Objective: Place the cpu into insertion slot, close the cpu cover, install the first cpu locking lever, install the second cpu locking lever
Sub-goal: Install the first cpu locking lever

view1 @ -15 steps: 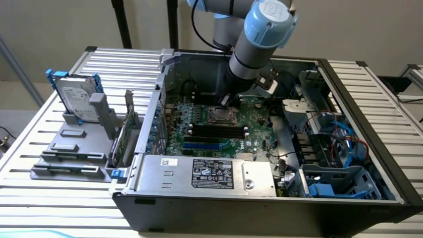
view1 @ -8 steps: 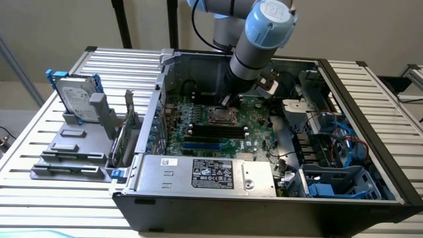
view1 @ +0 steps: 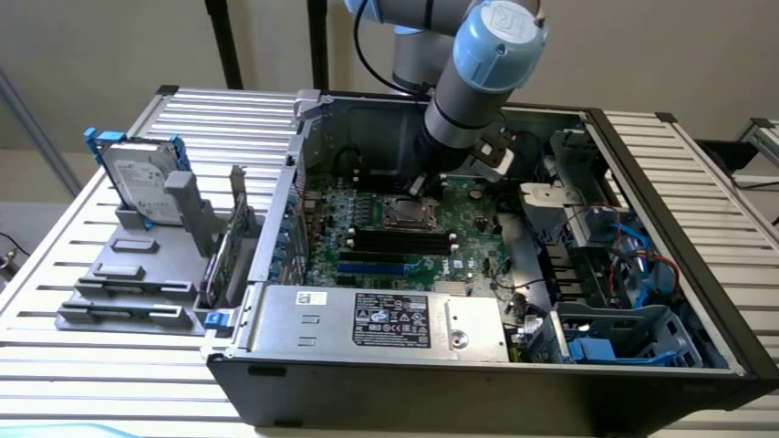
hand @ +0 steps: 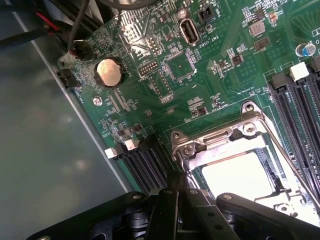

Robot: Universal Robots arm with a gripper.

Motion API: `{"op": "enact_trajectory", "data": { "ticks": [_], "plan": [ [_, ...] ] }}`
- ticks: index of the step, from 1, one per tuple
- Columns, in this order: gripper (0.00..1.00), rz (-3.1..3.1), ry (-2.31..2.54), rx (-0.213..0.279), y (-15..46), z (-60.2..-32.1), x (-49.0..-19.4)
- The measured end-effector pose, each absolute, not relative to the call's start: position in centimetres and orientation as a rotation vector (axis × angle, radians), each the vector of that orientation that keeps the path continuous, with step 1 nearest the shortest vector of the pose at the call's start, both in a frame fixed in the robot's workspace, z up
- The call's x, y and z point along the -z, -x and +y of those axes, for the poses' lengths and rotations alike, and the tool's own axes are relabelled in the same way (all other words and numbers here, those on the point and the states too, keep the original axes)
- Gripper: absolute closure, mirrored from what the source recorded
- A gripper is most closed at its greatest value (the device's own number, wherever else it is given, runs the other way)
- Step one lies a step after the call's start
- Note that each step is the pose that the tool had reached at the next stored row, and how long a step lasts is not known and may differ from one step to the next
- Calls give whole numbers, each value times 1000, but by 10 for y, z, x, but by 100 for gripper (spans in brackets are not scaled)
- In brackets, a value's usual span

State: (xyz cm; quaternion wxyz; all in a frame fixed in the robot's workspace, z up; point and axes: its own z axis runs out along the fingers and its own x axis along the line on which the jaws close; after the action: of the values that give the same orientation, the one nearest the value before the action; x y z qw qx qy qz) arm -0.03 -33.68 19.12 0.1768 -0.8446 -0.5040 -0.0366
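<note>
My gripper (view1: 418, 190) reaches down into the open computer case, just beyond the insertion slot (view1: 408, 215) on the green circuit board (view1: 469, 228). In the wrist view the pale cpu (hand: 240, 175) lies in the slot. The silver cpu cover (hand: 225, 142) lies down over its edges. One thin locking lever (hand: 287, 155) runs along the side of the socket. A second lever's bent end (hand: 186, 162) sits right at the tips of my gripper (hand: 181, 182), which is shut with nothing held.
Black memory slots (hand: 295, 100) flank the socket, and more black connectors (hand: 145, 160) lie on the other side. A coin battery (hand: 108, 72) sits on the board. A silver power supply (view1: 378, 319) fills the case front. A hard drive (view1: 140, 182) stands outside, at the exterior view's left.
</note>
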Motion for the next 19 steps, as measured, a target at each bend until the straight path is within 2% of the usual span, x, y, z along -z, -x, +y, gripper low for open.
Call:
{"op": "enact_trajectory", "data": {
  "ticks": [19],
  "plan": [
    [89,-1424,2384,109,-1,-342,-196]
  ]
}}
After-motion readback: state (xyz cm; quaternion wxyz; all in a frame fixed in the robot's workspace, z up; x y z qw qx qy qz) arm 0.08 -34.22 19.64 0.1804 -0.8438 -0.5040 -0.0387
